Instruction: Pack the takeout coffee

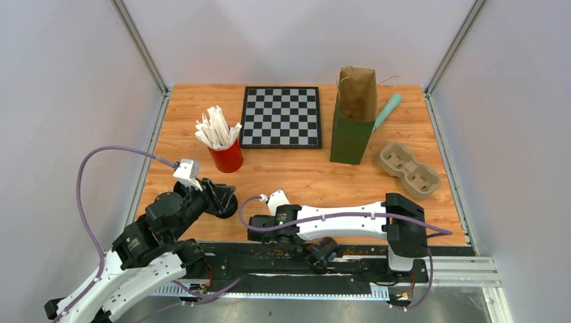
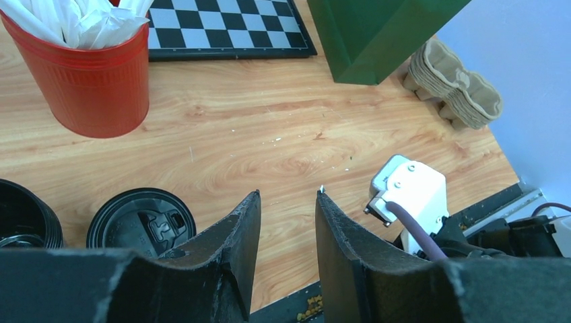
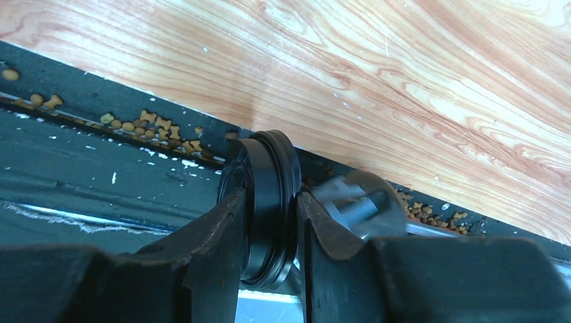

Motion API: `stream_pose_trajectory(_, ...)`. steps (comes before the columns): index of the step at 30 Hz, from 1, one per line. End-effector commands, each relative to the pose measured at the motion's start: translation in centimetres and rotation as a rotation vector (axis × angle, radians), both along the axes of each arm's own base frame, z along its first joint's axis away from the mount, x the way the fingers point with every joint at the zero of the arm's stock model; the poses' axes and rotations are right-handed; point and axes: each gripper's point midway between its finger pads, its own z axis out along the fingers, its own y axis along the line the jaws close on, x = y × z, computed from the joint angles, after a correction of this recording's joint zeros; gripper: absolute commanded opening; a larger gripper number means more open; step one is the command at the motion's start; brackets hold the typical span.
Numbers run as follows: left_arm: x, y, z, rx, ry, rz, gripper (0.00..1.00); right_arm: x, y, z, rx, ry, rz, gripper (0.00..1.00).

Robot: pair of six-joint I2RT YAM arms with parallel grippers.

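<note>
A takeout coffee cup with a black lid and an open black cup stand on the wood in the left wrist view, one (image 2: 141, 221) just left of my left gripper (image 2: 288, 195) and one (image 2: 23, 219) cut off by the frame edge. That gripper is open with nothing between its fingers. In the top view it (image 1: 225, 202) sits near the table's front left. My right gripper (image 3: 271, 195) is low over the black rail at the table's near edge. Its fingers press both sides of a black coffee lid (image 3: 269, 168) seen edge-on. There is no cup under that lid.
A red cup of wrapped straws (image 1: 227, 156) stands left of centre, with a checkerboard (image 1: 281, 116) behind it. A tall green and brown paper bag (image 1: 353, 118) stands back right. A cardboard cup carrier (image 1: 409, 169) lies beside it. The right arm's wrist (image 1: 283, 217) lies along the front edge.
</note>
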Motion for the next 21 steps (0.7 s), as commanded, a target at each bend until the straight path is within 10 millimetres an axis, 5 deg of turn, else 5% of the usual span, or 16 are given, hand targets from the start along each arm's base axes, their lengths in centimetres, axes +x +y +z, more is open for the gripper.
stream_pose_trajectory(1,0.6,-0.2,0.2,0.007,-0.015,0.014,0.44,-0.4,0.9,1.4,0.09,0.0,0.023,0.31)
stream_pose_trajectory(10,0.9,-0.8,-0.9,0.025,0.006,0.008,0.44,0.2,0.7,2.8,0.151,-0.039,0.052,0.3)
stream_pose_trajectory(21,-0.3,-4.2,-3.9,0.045,0.083,-0.169,0.53,5.1,-0.2,7.5,0.519,-0.137,-0.018,0.29)
